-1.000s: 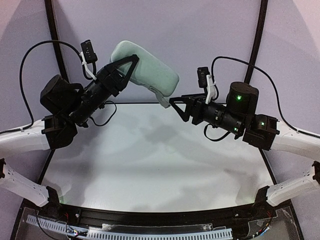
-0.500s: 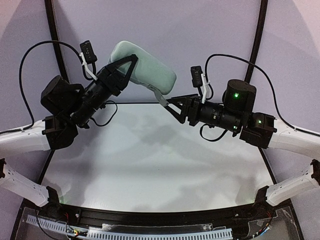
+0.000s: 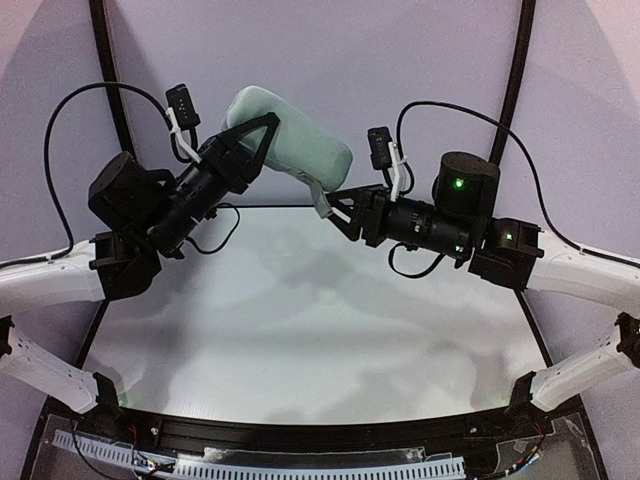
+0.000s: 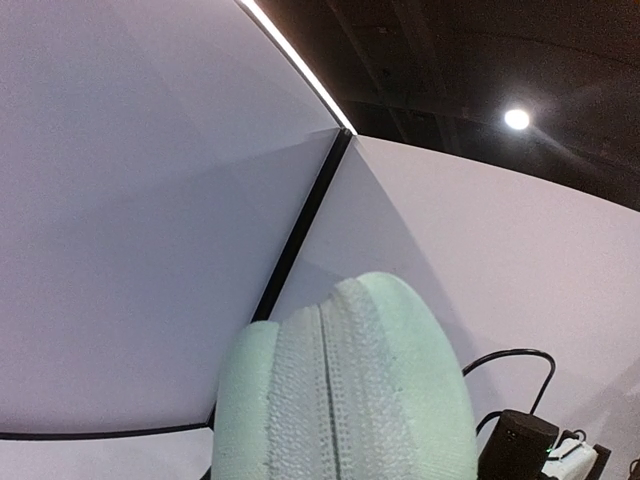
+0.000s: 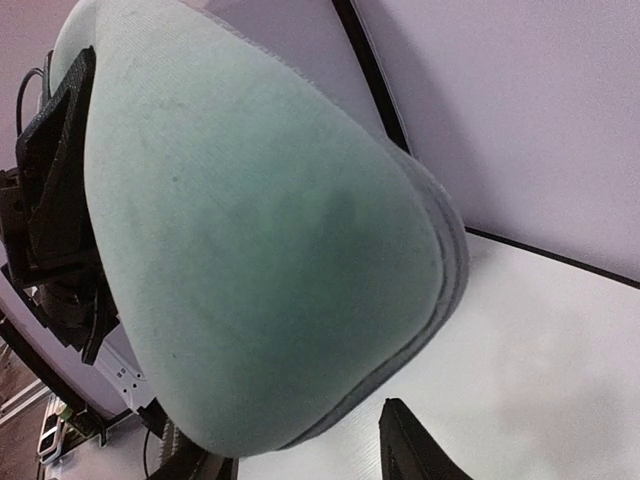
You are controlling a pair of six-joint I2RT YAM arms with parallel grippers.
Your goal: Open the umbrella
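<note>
1. The counter [image 3: 300, 330] carries nothing of the task; opening has not begun.
2. The storage case [image 3: 300, 140] hangs zipped at eleven o'clock; the umbrella is unseen, presumably inside.
3. The left hand [image 3: 262, 135] is clenched around the storage case.
4. The right hand [image 3: 335, 205] sits at the pull tab [image 3: 320, 200], at the case's four o'clock end; I cannot tell whether it grips.

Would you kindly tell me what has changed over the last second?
The right gripper moved left to the grey pull tab hanging off the pale mint-green rounded fabric case, its jaws narrowing; a grip cannot be confirmed. The left gripper kept holding the case, barely shifting.
</note>
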